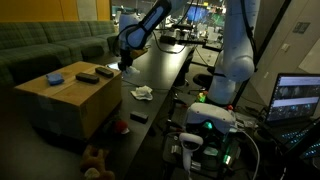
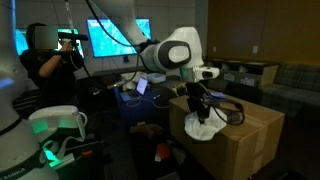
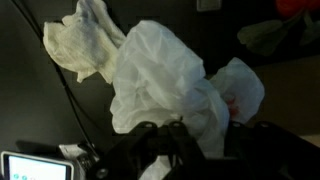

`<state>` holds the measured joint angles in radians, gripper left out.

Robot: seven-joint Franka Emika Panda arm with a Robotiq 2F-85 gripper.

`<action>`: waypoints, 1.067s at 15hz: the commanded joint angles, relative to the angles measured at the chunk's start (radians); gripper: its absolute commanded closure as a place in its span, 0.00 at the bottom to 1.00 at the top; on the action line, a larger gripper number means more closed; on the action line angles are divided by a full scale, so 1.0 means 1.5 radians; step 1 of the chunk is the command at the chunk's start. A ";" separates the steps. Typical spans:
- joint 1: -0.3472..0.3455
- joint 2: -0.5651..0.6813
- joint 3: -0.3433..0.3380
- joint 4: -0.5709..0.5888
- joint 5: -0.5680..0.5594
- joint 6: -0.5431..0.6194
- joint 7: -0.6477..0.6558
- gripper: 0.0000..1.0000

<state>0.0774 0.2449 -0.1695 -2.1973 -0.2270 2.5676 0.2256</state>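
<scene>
A crumpled white plastic bag (image 3: pixel 165 75) sits bunched in the narrow, nearly closed pincer of the gripper (image 3: pixel 165 138), above the dark table (image 1: pixel 170 70) just beside a cardboard box (image 2: pixel 250 135). The slick film could slide free of so slight a pinch, or drag along the white cloth (image 3: pixel 85 40) lying apart on the table.

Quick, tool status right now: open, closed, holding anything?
Tool: closed, holding the white crumpled plastic bag.
</scene>
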 commanded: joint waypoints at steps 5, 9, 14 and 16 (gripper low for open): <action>0.076 -0.039 0.104 0.118 -0.110 -0.092 0.099 0.97; 0.097 0.010 0.146 0.193 -0.099 -0.098 0.075 0.97; 0.114 0.113 0.171 0.287 -0.075 -0.079 0.029 0.97; 0.120 0.154 0.173 0.321 -0.071 -0.078 0.010 0.97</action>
<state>0.2464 0.3672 0.0837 -1.8341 -0.3612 2.4468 0.3040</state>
